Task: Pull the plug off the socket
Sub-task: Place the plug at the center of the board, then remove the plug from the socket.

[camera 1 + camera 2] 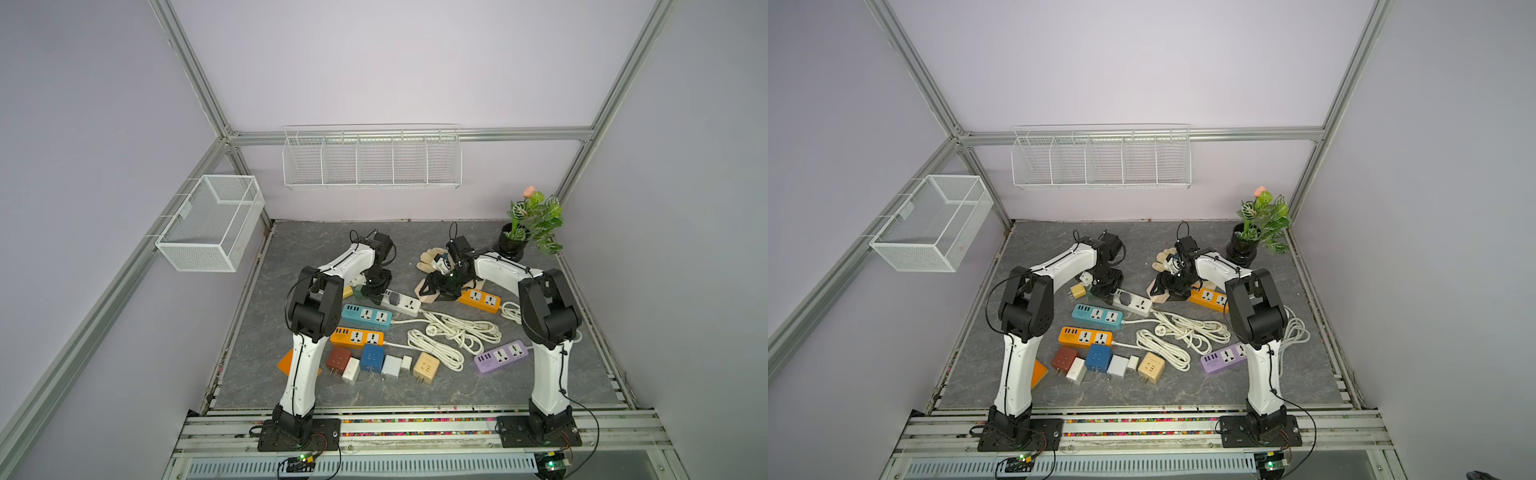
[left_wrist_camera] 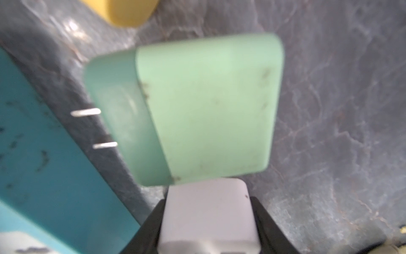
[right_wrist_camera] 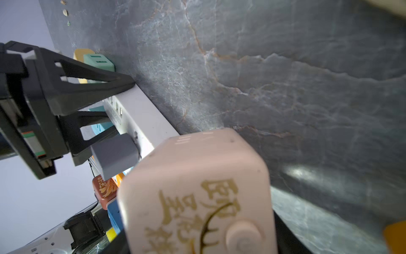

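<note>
Left claw (image 3: 126,106) clamps the white strip (image 3: 142,110), gray plug (image 3: 114,154) just beside.

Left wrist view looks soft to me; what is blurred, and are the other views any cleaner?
Left wrist: green adapter and teal strip smeared, too close. Right wrist: grey plug fairly sharp, pink adapter lettering readable, glare patch on tabletop. Both top views: even light, in focus.

Five power strips (image 1: 366,316), two wire baskets (image 1: 210,224) — one potted plant (image 1: 532,220).
</note>
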Tool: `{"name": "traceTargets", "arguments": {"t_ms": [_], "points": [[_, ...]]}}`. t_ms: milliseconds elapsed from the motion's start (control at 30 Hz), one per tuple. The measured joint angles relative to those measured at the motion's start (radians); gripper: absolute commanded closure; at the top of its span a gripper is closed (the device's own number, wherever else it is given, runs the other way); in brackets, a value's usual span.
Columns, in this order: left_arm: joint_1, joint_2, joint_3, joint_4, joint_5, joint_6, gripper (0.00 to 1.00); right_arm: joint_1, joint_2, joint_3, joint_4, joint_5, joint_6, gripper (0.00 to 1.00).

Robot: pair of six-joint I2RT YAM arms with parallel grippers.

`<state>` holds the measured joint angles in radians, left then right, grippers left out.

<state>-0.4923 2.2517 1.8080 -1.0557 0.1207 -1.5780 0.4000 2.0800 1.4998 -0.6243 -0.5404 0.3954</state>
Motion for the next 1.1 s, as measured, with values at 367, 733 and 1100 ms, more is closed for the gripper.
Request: {"name": "traceTargets", "arguments": {"t_ms": [367, 733, 1100], "points": [[0.000, 0.000, 0.000, 0.004, 0.000, 0.000, 1.00, -0.006, -0.016, 0.006, -0.078, 0.105, -0.048, 0.04], [0.000, 0.000, 0.000, 0.010, 0.000, 0.000, 1.00, 0.015, -0.126, 0.042, -0.161, 0.280, -0.151, 0.11], [0.000, 0.000, 0.000, 0.007, 0.000, 0.001, 1.00, 0.236, -0.223, -0.087, 0.063, 0.387, -0.376, 0.22]]}}
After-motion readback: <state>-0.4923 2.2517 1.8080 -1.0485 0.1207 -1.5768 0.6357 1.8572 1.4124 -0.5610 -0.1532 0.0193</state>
